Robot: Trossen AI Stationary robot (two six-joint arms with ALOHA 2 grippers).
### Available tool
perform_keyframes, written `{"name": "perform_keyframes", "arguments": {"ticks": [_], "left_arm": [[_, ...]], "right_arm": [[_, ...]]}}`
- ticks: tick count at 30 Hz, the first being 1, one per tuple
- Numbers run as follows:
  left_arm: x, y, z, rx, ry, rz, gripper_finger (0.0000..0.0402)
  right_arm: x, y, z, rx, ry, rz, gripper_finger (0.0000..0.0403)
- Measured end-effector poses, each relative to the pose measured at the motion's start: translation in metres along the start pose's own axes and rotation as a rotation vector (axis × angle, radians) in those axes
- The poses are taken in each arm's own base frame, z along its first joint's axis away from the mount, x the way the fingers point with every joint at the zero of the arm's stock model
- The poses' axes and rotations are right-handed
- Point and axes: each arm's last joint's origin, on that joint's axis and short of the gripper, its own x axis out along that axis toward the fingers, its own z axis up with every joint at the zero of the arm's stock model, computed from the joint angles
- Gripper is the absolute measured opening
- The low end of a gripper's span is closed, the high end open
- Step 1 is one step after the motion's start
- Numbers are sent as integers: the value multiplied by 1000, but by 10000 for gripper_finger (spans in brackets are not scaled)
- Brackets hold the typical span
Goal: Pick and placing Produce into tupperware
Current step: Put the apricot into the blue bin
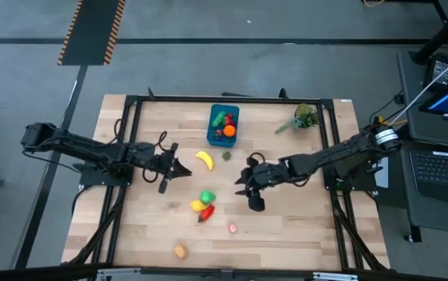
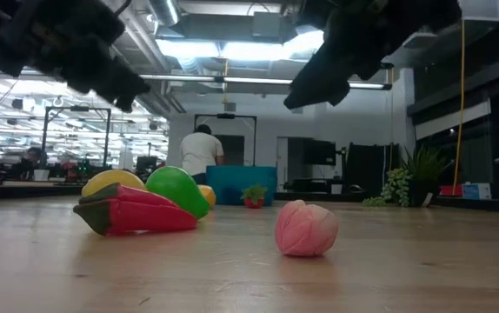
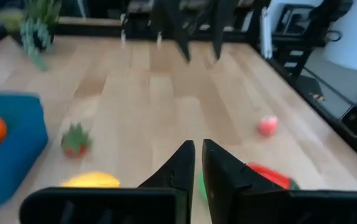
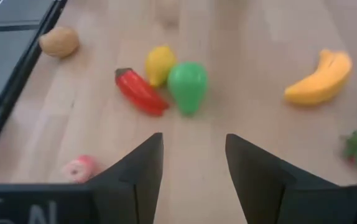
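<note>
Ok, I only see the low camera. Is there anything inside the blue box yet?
Observer: Yes. From above, the tupperware already holds an orange and a green piece.
Operator: Is an arm holding any food?
Observer: No. The left gripper is shut on nothing, and the right gripper is open and empty above the table.
Operator: Is there food I can't see?
Observer: A brownish piece lies alone near the table's front edge.
</note>
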Motion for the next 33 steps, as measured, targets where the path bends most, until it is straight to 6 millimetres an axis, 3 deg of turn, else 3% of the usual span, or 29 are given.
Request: {"name": "perform_keyframes", "arguments": {"ticks": [5, 11, 17, 22, 29, 33], "left_arm": [[-2, 2, -15, -53, 5, 29, 14], [-2, 2, -19, -57, 15, 30, 4], [-2, 2, -19, -63, 15, 31, 4], [-2, 2, -19, -63, 15, 31, 16], [-2, 2, -20, -63, 22, 30, 33], [-2, 2, -20, -63, 25, 30, 41]], "right_arm": [[-3, 9, 5, 159, 66, 83, 177], [-7, 37, 6, 137, 73, 171, 177], [-9, 54, 9, 106, 39, 143, 177], [14, 66, 10, 74, 91, 131, 177], [50, 85, 10, -26, 426, 45, 177], [65, 98, 15, -62, 467, 44, 177]]}}
